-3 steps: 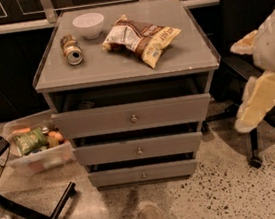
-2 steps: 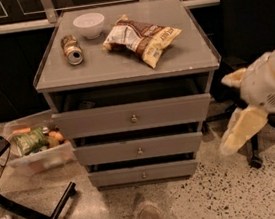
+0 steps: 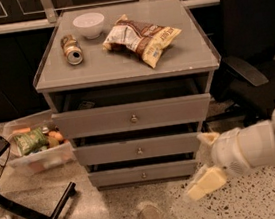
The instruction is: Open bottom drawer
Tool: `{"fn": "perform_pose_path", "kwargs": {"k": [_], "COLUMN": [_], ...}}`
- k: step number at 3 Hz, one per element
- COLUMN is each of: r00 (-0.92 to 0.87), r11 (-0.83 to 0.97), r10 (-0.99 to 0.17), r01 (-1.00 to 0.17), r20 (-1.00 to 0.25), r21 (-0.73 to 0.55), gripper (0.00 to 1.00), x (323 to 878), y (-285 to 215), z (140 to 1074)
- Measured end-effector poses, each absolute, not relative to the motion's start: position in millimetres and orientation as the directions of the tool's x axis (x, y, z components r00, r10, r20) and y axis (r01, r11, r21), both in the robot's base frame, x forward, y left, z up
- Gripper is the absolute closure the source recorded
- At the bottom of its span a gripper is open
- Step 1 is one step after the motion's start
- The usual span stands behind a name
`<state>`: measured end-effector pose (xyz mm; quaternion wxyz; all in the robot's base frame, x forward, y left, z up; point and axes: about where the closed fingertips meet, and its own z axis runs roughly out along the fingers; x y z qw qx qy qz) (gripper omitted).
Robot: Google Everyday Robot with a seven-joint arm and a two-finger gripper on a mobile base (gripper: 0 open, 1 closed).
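Note:
The grey cabinet has three drawers. The bottom drawer (image 3: 143,174) is the lowest, a plain grey front with a small round knob (image 3: 143,174); it sits about flush, slightly set back under the middle drawer (image 3: 139,149). The top drawer (image 3: 131,116) is pulled out a little. My white arm comes in from the right, and my gripper (image 3: 204,183) is low at the cabinet's lower right corner, just right of the bottom drawer and apart from its knob.
On the cabinet top lie a white bowl (image 3: 89,25), a tipped can (image 3: 72,49) and a chip bag (image 3: 140,36). A clear bin of food (image 3: 35,147) stands left. A clear cup (image 3: 148,216) lies on the floor in front. A black chair (image 3: 257,40) stands right.
My arm has swung down and left, from beside the chair at the right to the cabinet's lower right corner. The drawers have not moved.

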<state>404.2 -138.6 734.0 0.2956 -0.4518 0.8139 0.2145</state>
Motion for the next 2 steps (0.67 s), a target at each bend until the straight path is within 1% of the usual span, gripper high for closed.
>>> {"fn": "perform_pose_path", "kwargs": {"k": [1, 2], "r00": [-0.420, -0.420], "r11": [0.530, 0.530], "r10": [-0.564, -0.564], "r01": [-0.844, -0.844], "r20": [-0.711, -0.711], "r21": [0.078, 0.078], "gripper": [0.00, 0.00], "x": [414.2, 414.2], "y": [-124.4, -124.4], "z": [731.8, 731.8]}}
